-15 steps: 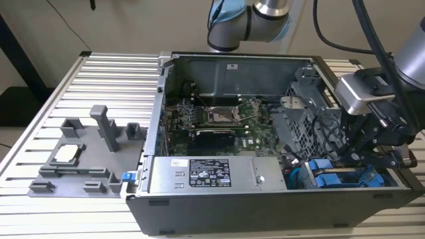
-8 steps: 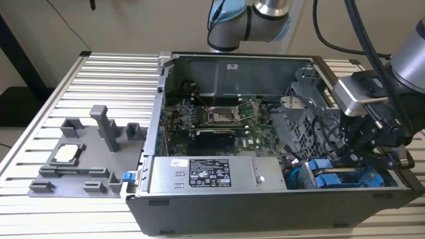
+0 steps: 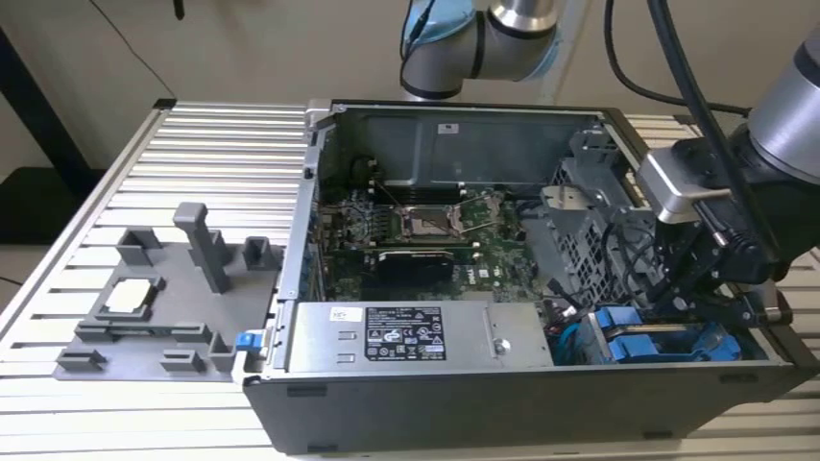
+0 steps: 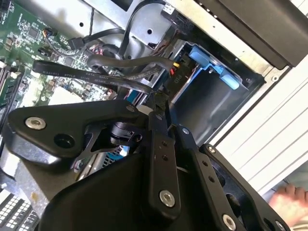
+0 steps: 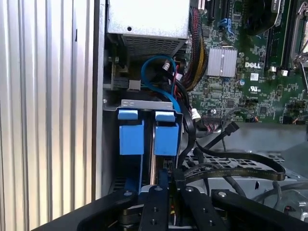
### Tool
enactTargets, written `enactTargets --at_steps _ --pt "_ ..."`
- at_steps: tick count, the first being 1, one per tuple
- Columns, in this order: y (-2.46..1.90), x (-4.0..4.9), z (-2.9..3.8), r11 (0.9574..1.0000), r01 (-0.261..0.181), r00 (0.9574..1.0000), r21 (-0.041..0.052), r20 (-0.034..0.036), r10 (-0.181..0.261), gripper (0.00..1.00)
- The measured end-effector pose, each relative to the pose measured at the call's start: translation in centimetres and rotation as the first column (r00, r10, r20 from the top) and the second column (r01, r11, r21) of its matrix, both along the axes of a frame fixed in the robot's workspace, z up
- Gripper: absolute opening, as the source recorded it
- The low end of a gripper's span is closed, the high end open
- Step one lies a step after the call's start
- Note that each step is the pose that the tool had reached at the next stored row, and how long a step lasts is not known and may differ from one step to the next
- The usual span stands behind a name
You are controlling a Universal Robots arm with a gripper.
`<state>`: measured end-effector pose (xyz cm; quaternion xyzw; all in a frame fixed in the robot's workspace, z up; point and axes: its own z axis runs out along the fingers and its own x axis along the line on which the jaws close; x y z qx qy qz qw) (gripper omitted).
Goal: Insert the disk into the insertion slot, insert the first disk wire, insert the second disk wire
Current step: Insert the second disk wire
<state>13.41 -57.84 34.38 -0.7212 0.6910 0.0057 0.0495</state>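
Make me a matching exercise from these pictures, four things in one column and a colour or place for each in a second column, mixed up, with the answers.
Column one:
1. Blue-framed disk carrier
2. Silver labelled power-supply box
3. Grey plastic fixture tray
4. Black robot gripper

Column two:
A. On the ribbed table, at the exterior view's left of the case
B. Seated in the sheet-metal bay
C. Against the near case wall, beside the bay
D. Above the cables next to the bay

Pairs: 1-B, 2-C, 3-A, 4-D

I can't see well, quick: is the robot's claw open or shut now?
Gripper: shut, fingers pressed together down by the blue-framed disk inside the computer case.
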Motion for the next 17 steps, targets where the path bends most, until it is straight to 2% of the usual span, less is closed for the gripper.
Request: enactTargets --at_steps 8,9,17 --pt "0.01 0.00 -0.46 0.9998 0.022 0.9998 -0.0006 0.0001 -0.022 0.16" --pt "0.02 0.00 -0.65 0.9997 0.023 0.9997 0.0025 0.0001 -0.023 0.16" --pt "0.01 0.00 -0.77 0.9996 0.027 0.9996 -0.0002 0.0001 -0.027 0.16"
